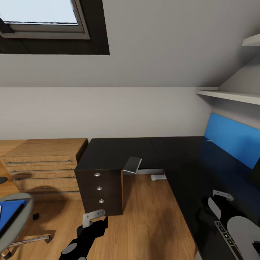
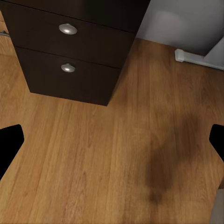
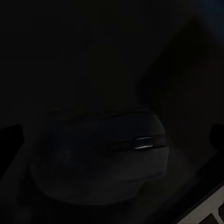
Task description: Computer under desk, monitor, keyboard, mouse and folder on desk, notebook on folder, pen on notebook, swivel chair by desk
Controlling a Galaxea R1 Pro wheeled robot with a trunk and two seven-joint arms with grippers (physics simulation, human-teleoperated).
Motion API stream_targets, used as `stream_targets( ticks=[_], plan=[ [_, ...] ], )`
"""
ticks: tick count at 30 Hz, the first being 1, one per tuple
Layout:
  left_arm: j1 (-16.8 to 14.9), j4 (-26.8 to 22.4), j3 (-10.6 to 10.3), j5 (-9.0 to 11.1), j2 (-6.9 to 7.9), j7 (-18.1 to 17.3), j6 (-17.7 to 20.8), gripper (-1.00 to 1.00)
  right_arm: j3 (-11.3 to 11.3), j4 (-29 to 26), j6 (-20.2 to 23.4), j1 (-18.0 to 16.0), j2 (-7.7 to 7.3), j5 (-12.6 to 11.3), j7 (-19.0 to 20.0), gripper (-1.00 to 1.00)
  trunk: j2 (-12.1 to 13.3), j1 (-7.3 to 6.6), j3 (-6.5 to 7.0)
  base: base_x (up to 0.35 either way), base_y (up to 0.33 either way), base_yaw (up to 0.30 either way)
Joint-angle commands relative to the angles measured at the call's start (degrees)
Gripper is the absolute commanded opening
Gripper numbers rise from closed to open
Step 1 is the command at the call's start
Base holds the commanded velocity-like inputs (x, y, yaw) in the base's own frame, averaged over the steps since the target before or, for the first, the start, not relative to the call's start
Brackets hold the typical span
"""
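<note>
over the desk [image 1: 119,151], the right gripper [image 3: 116,135] hung with fingers spread around the mouse [image 3: 98,161], just beside the keyboard [image 1: 227,236]. closing off-centre could squirt the mouse away. the left gripper [image 2: 112,140] hung released beside the desk.

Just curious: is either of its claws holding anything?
No. The left gripper is open over bare floor; the right gripper is open above the mouse, not gripping it.

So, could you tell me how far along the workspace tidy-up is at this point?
Done: the keyboard is on the desk. In hand: the open right gripper hovers over the mouse, which lies beside the keyboard. To do: the folder lies on the swivel chair; the open left gripper holds nothing.
</note>
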Motion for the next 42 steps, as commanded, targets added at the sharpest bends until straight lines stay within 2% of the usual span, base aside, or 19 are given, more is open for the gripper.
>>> stream_targets(
  ticks=[1,7,14,22,33,34,40,41,42],
  plan=[
    [0.0,-0.1,-0.1,0.5,0.04,0.5,0.1,1.0,0.0,-0.4,0.0,0.0,0.0,-0.6,-0.2,1.0,0.0,0.0,-0.05,0.0,0.0,0.0],
    [0.0,0.0,0.0,0.6,0.07,0.5,0.1,1.0,-0.2,-4.8,-2.1,0.1,0.27,-0.8,-0.2,1.0,0.0,0.0,-0.05,0.0,0.0,0.0],
    [0.0,0.2,-0.1,0.6,0.11,0.4,0.1,1.0,-0.3,-13.0,-3.1,0.5,2.98,-0.7,-0.4,1.0,0.0,0.0,-0.05,0.0,0.0,0.0],
    [0.0,0.8,-0.1,0.5,0.08,0.3,0.1,1.0,-0.2,-16.4,-3.2,1.9,4.74,-0.6,-0.5,1.0,0.0,0.0,-0.05,0.0,0.0,0.0],
    [0.0,1.8,-0.3,0.5,-0.01,0.2,0.1,1.0,1.5,-16.6,-3.4,2.3,11.25,0.6,-0.5,1.0,0.0,0.0,-0.05,0.0,0.0,0.0],
    [0.0,3.2,-1.2,0.5,-0.02,0.3,0.1,1.0,2.8,-16.3,-3.5,2.5,13.18,1.9,-0.4,1.0,0.0,0.0,-0.05,0.0,0.0,0.0],
    [0.0,4.3,-1.9,0.5,-0.01,0.5,0.1,1.0,4.2,-15.1,-3.8,2.7,15.19,3.5,-0.3,1.0,0.0,0.0,-0.05,0.0,0.0,0.0],
    [0.0,4.7,-1.8,0.7,0.01,0.5,0.0,1.0,6.7,-12.0,-6.8,2.7,17.17,4.4,-0.3,1.0,0.0,0.0,-0.05,0.0,0.0,0.0],
    [0.0,4.8,-1.8,0.7,0.01,0.5,0.0,1.0,7.0,-11.7,-7.4,2.7,17.27,4.4,-0.3,1.0,0.0,0.0,-0.05,0.0,0.0,0.0]
  ],
)
